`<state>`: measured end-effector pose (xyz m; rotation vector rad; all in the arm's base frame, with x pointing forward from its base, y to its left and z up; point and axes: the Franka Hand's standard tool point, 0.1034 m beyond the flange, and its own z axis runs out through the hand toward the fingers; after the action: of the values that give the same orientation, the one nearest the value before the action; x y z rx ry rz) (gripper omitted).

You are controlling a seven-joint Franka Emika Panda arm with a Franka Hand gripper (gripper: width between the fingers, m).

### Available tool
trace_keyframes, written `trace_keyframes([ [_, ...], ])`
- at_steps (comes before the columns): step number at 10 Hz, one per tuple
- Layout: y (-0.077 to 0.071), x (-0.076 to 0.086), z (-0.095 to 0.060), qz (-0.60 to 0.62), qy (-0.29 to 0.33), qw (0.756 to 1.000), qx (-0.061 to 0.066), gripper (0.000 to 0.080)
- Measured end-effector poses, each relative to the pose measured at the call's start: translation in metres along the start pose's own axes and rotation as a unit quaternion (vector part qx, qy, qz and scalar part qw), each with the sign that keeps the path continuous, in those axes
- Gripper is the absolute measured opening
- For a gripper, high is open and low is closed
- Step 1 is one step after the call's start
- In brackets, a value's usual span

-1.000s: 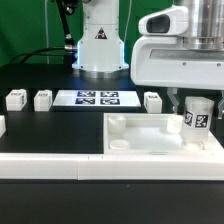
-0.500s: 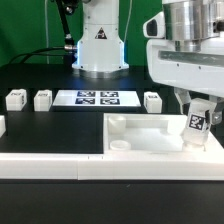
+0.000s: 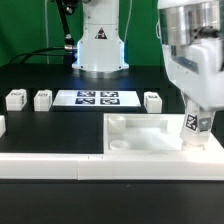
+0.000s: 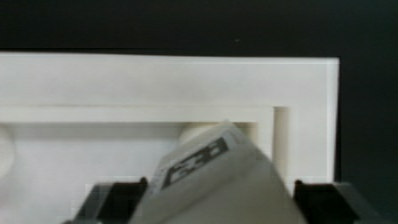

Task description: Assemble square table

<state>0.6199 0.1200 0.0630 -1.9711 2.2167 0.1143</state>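
Observation:
The square table's white slab (image 3: 140, 141) lies near the table's front, its raised rim facing up. My gripper (image 3: 197, 117) hangs over the slab's corner on the exterior view's right and is shut on a white leg post (image 3: 196, 130) with a black-and-white tag. The post leans, and its lower end is at or just above the corner. In the wrist view the tagged post (image 4: 222, 168) sits between both fingers of the gripper (image 4: 221, 200), with the slab's rim (image 4: 160, 80) beyond it. Three more leg posts (image 3: 15, 99), (image 3: 42, 99), (image 3: 152, 101) lie behind.
The marker board (image 3: 97, 98) lies flat in front of the robot base (image 3: 100, 45). A long white rail (image 3: 50, 165) runs along the table's front edge, beside the slab.
The wrist has turned and the held leg post has gone from upright to leaning, sinking slightly toward the slab's corner. The slab and loose posts have not moved.

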Motion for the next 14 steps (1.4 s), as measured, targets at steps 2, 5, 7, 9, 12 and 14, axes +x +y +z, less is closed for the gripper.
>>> trace_keyframes([
  [2, 0.003, 0.0, 0.003, 0.118, -0.016, 0.993, 0.001, 0.0372],
  [5, 0.004, -0.002, 0.003, 0.109, -0.018, 0.994, 0.0, 0.0367],
  [7, 0.003, -0.006, 0.002, 0.038, -0.014, 0.999, 0.001, 0.0576],
  [9, -0.001, -0.015, -0.005, -0.184, 0.011, 0.983, -0.013, 0.0647],
  [12, -0.002, -0.015, -0.005, -0.287, 0.009, 0.958, -0.012, 0.0649],
  [14, -0.017, 0.0, -0.017, -0.444, 0.026, 0.896, -0.015, 0.0649],
])
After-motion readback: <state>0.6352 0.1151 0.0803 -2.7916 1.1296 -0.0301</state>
